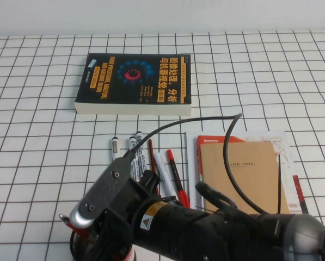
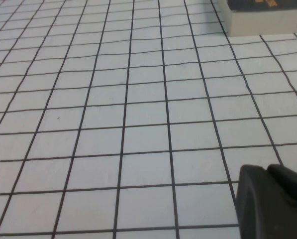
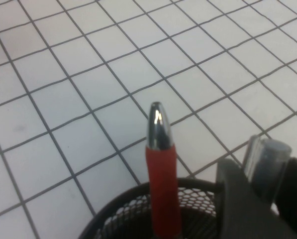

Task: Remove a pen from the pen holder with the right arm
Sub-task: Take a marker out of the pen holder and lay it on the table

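We see a tabletop [image 1: 31,163] covered in white with a black grid, plain pale wall [image 1: 151,16] behind it, soft even light
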Controlling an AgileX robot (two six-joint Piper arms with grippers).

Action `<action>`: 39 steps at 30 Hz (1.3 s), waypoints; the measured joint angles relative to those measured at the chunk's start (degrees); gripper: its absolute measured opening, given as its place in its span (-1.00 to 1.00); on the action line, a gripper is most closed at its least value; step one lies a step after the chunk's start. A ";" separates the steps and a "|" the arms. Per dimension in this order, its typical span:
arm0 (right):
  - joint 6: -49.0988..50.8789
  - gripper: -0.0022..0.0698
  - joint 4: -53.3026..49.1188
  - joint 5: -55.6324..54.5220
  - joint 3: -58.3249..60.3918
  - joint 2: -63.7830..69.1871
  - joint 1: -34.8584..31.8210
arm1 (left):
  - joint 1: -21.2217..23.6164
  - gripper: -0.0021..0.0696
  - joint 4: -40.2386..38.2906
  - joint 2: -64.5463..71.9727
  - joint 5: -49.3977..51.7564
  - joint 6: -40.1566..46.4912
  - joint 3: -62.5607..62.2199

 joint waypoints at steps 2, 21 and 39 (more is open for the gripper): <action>0.00 -0.48 0.00 0.00 0.00 0.13 0.00 | 0.00 -0.95 0.00 0.00 0.00 0.00 0.00; 0.00 -0.74 1.34 0.90 -0.13 -2.84 0.00 | 0.00 -0.95 0.00 0.00 0.00 0.00 0.00; 1.02 -0.74 6.47 9.18 -4.62 -17.49 -10.21 | 0.00 -0.95 0.00 0.00 0.00 0.00 0.00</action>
